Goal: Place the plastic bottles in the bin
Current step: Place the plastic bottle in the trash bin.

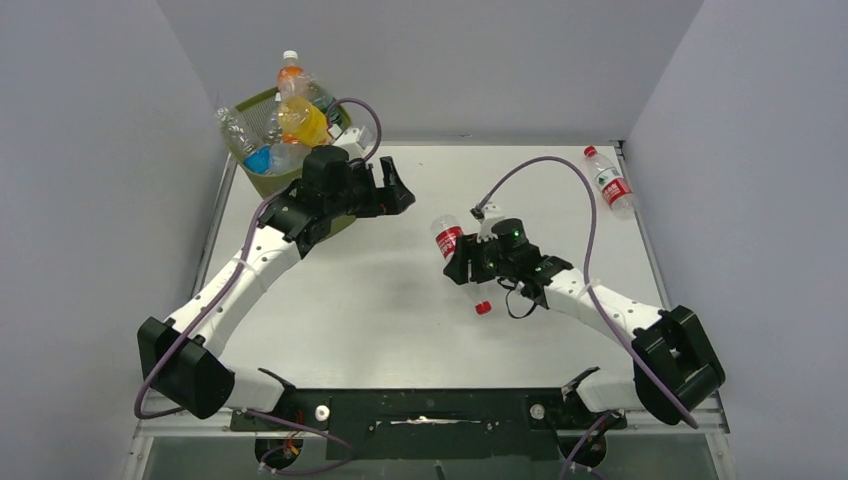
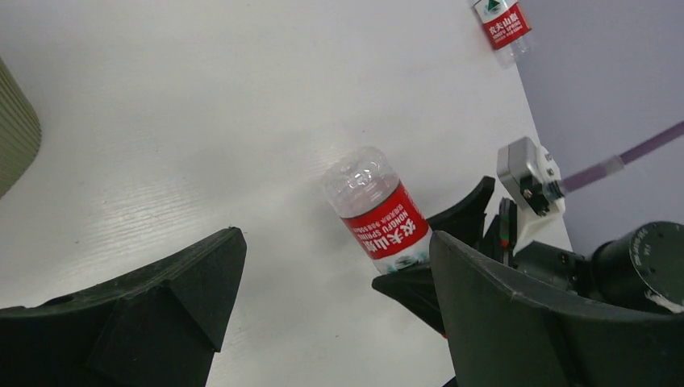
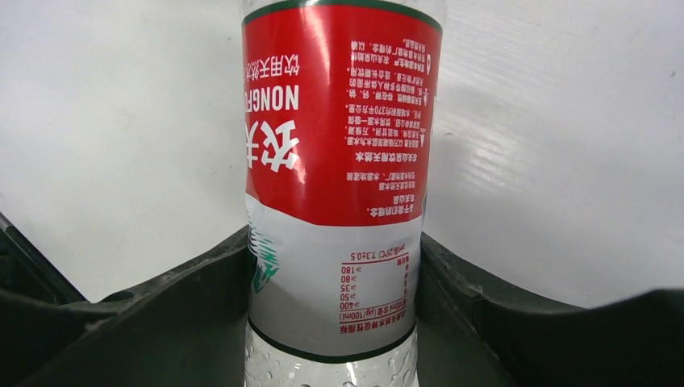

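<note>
Pinching red-label bottle [image 3: 339, 185], R hand [image 1: 465, 267], cap [image 1: 482, 308] only top cam

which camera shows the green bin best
Top external. It shows the bin from above, rim, wall and the bottles heaped in it, though the left arm hides part. Left wrist catches only a sliver of its wall. Right wrist shows none of it.

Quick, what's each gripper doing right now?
Left gripper: jaws open, holding nothing.
Right gripper: jaws closed on the red-labelled bottle.
</note>
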